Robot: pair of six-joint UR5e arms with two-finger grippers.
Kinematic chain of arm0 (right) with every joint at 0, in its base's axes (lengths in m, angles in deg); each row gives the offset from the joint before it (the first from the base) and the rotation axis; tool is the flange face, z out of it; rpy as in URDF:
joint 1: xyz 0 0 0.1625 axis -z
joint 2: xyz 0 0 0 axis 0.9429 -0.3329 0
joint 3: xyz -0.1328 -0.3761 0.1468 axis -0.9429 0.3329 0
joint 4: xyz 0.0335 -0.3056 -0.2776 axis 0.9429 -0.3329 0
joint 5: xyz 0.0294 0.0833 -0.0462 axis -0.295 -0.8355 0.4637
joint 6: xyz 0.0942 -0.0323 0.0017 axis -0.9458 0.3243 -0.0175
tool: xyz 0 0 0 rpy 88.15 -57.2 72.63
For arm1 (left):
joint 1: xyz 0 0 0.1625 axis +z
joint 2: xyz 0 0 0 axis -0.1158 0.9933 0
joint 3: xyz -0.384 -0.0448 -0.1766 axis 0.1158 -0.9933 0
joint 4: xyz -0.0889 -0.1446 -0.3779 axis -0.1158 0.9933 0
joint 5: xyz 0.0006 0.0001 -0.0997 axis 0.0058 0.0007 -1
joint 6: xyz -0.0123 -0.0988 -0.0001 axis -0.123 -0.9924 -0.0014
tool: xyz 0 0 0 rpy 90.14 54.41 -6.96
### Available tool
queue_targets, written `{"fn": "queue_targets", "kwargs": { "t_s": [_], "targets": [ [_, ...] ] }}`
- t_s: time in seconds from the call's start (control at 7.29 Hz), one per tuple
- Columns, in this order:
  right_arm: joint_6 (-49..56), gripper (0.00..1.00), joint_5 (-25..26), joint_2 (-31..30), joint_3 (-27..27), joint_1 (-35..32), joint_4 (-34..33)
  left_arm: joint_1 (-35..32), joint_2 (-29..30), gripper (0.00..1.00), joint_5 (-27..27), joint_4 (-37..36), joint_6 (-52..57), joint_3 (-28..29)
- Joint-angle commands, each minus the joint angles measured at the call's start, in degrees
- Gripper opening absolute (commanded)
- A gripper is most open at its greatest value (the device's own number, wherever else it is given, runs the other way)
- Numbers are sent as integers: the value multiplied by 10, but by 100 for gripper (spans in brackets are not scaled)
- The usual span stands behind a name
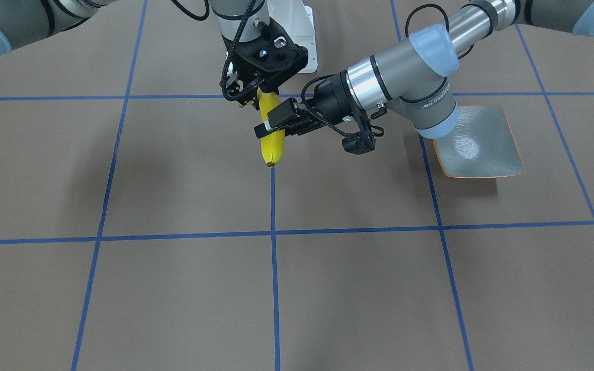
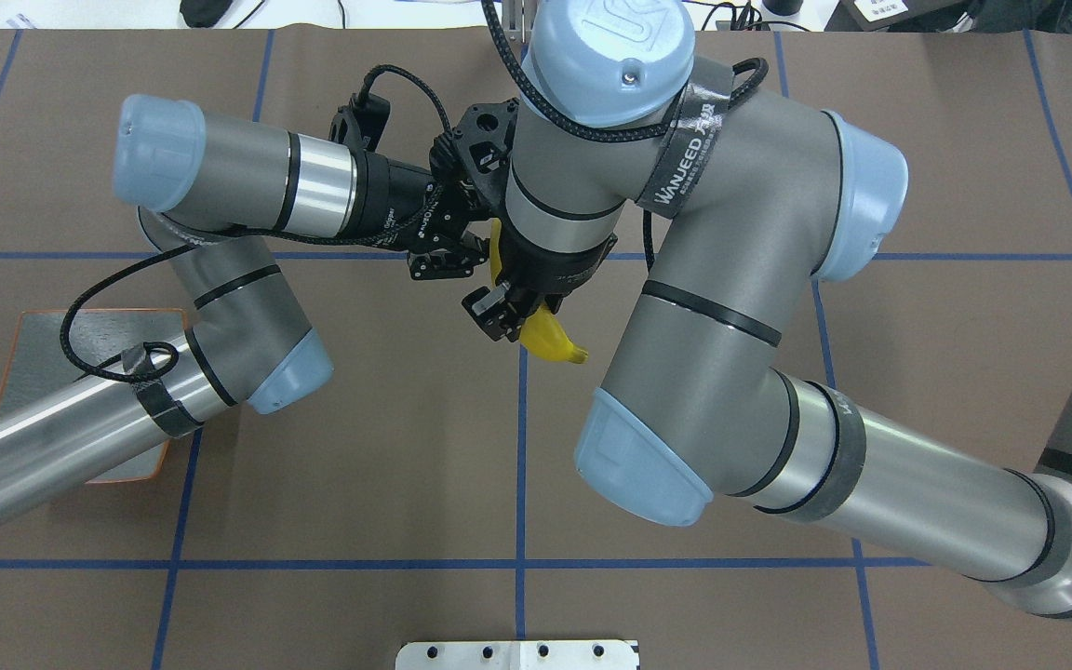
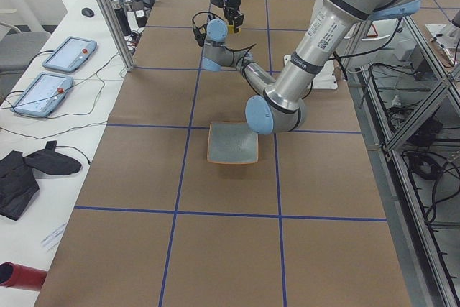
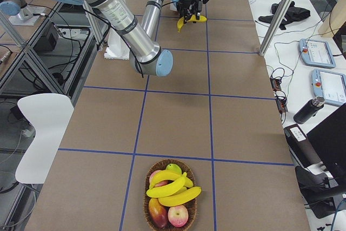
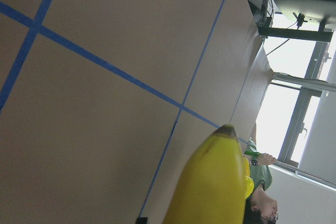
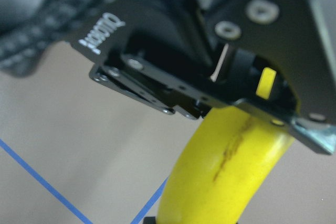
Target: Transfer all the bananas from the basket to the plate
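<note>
one smooth, curved yellow banana (image 1: pixel 272 147) hangs above the middle of the brown table (image 1: pixel 173 299), pinched at its top by the right gripper (image 1: pixel 253 97) and clamped mid-length by the left gripper (image 1: pixel 270 123). well apart sits the glossy square plate (image 1: pixel 482 149) with its orange rim. more bananas (image 4: pixel 168 190) lie in the round woven basket (image 4: pixel 145 201).

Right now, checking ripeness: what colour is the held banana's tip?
Dark brown, on a bright yellow banana; clearest in the exterior front-facing view.

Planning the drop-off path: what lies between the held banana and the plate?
Between the banana and the plate, the front-facing view shows only the left arm's own wrist and elbow overhead; the visible mat is bare but for blue tape.
</note>
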Motion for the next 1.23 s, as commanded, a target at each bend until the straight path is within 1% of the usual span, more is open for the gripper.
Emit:
{"fn": "queue_targets", "kwargs": {
  "t_s": [0.0, 0.41, 0.69, 0.82, 0.96, 1.1],
  "targets": [
    [-8, 99, 1, -10, -14, 0, 2, 0, -1, 0, 0, -1, -19, 0],
    [-8, 99, -3, -11, -22, -1, 2, 0, -2, 0, -1, -1, -19, 1],
    [-8, 99, -4, -22, -32, -27, -5, -3, -6, 0, -1, -7, -13, 8],
    [-8, 99, -5, -23, -34, -43, -25, -11, -17, 0, -1, -7, -11, 9],
    [-7, 99, -6, -23, -35, -58, -48, -31, -35, 0, -16, -8, -11, 7],
    [-6, 99, -13, -23, -35, -80, -74, -67, -51, 0, -64, -8, -10, 7]
  ]
}}
